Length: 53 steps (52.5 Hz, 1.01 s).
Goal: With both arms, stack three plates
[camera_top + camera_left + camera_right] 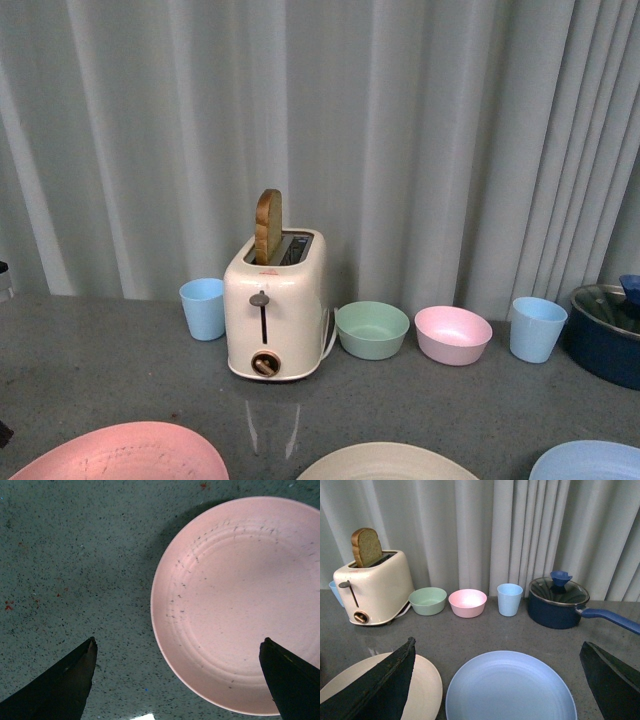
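Note:
Three plates lie side by side along the near edge of the grey table: a pink plate [125, 452] at the left, a cream-beige plate [385, 462] in the middle, a light blue plate [590, 460] at the right. My left gripper [177, 647] hangs open above the table, looking straight down on the pink plate [240, 600], whose edge lies between its dark fingers. My right gripper [497, 647] is open above the light blue plate [510, 690], with the cream-beige plate [422, 690] beside one finger. Only a bit of my left gripper shows in the front view.
At the back stand a cream toaster [275, 310] with a slice of bread, two light blue cups [203, 308] [537, 328], a green bowl [372, 329], a pink bowl [453, 334] and a dark blue lidded pot [557, 602] with its long handle [612, 619]. A curtain hangs behind.

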### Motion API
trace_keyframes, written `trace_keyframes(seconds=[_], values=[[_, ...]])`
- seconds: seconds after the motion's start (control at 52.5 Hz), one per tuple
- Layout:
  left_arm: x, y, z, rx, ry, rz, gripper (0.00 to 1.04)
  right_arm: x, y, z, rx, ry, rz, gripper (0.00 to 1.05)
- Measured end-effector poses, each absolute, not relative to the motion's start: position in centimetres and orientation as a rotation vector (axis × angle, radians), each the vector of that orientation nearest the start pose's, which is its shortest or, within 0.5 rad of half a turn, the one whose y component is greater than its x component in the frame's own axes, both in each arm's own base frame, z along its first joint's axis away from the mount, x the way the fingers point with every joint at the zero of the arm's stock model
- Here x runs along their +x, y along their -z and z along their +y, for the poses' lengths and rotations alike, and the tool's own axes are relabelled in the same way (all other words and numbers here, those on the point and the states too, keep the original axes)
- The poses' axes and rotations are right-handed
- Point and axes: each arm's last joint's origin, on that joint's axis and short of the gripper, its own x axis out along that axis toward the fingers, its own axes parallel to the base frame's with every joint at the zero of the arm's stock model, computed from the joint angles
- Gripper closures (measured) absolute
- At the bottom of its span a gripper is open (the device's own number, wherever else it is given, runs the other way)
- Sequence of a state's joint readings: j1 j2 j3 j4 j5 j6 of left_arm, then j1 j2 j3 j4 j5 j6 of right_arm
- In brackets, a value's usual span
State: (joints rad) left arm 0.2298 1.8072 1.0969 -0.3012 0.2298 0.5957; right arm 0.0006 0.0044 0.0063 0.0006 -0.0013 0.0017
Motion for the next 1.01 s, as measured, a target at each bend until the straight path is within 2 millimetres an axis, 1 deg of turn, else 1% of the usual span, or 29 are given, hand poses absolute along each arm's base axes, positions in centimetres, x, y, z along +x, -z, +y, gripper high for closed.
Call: trace_keyframes(seconds=[0.114, 0.267, 0.476, 0.552, 0.685, 1.009], values=[[36.0, -15.5, 8.4, 0.334, 0.289, 0.984, 0.07, 9.8, -16.5, 0.0, 0.002, -0.002, -0.002, 0.07], [37.2, -13.1, 10.0, 0.309, 0.266, 1.066, 0.07, 9.8, -16.5, 0.0, 0.002, -0.002, -0.002, 0.07], [38.1, -11.3, 11.0, 0.246, 0.254, 1.140, 0.07, 9.8, -16.5, 0.0, 0.002, -0.002, -0.002, 0.07], [38.4, -10.8, 11.1, 0.210, 0.247, 1.163, 0.07, 9.8, -16.5, 0.0, 0.002, -0.002, -0.002, 0.07], [38.8, -10.0, 11.2, 0.198, 0.231, 1.171, 0.07, 9.8, -16.5, 0.0, 0.002, -0.002, -0.002, 0.07], [39.2, -7.9, 10.6, 0.193, 0.223, 1.208, 0.07, 9.8, -16.5, 0.0, 0.002, -0.002, -0.002, 0.07]])
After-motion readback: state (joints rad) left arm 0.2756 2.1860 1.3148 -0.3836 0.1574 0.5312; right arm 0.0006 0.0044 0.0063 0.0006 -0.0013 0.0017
